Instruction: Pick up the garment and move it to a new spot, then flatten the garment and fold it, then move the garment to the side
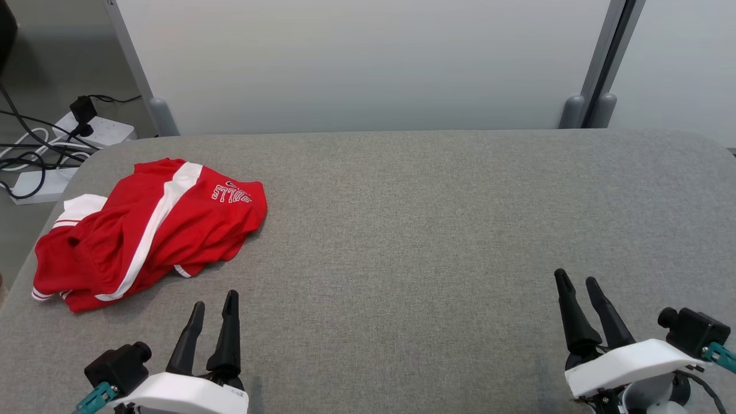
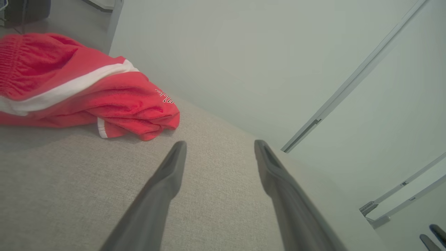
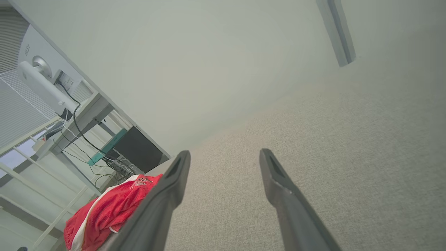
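Right, nothing picked up yet, both arms at the near edge, the left still and the right moving.

Left gripper [image 1: 215,305]: near-left of the table, fingers spread wide, nothing between them. In its own wrist view the gap [image 2: 219,143] frames bare cloth surface only.

Right gripper [image 1: 578,279]: near-right, also wide open and empty. Its wrist view [image 3: 224,151] looks across the grey top, with the shorts off to the far left of that frame.

Table [image 1: 431,230]: grey fabric top, bare across the middle and right.

Shorts [image 1: 149,230]: red with a white side stripe, crumpled in a heap on the left part of the table, close to the left edge. White lettering sits on the far-right lobe. Same heap in the left wrist view [image 2: 69,87] and the right wrist view [image 3: 108,212].

Key relation: the shorts lie just ahead of the left gripper and slightly to its left, not touching. The right gripper is well apart, across the whole table width.

Long axis: the heap runs diagonally, from near-left to far-right; the white stripe follows roughly the same line.

Nearer arm: left, clearly. My read is that the left takes the first grab, a short reach forward and left.

Behind: power strips and cables [image 1: 63,144] on the floor past the far-left corner, then the pale wall panel [image 1: 368,63].
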Controlling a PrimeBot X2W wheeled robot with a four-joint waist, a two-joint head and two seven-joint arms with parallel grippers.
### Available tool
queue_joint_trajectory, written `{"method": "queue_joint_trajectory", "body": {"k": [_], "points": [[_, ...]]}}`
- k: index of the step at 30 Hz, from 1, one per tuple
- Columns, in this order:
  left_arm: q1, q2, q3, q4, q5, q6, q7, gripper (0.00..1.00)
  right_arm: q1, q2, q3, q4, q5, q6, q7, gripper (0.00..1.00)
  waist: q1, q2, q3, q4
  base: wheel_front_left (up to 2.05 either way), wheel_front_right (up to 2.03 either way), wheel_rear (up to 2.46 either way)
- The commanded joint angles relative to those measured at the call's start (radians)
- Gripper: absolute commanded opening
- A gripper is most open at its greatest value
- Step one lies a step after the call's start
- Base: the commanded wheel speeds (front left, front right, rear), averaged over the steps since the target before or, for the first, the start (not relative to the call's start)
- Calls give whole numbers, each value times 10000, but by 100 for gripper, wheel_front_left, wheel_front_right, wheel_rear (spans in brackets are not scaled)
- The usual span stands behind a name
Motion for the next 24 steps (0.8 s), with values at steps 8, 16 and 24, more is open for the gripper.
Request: {"method": "queue_joint_trajectory", "body": {"k": [8, 16, 24], "points": [[-712, 162, 32, -344, 1329, 133, -380, 100, -571, -279, 568, -374, -1188, 61, -422, 100, 0, -1, -60, 85, 0, 0, 0], [-660, 172, -152, -612, 2199, 345, -615, 100, -492, -215, 769, -548, -2206, 64, -657, 100, 0, -1, -133, 91, 0, 0, 0], [-620, 181, -435, -793, 3186, 456, -850, 100, -443, -178, 811, -702, -3240, 67, -892, 100, 0, -1, -214, 94, 0, 0, 0]]}}
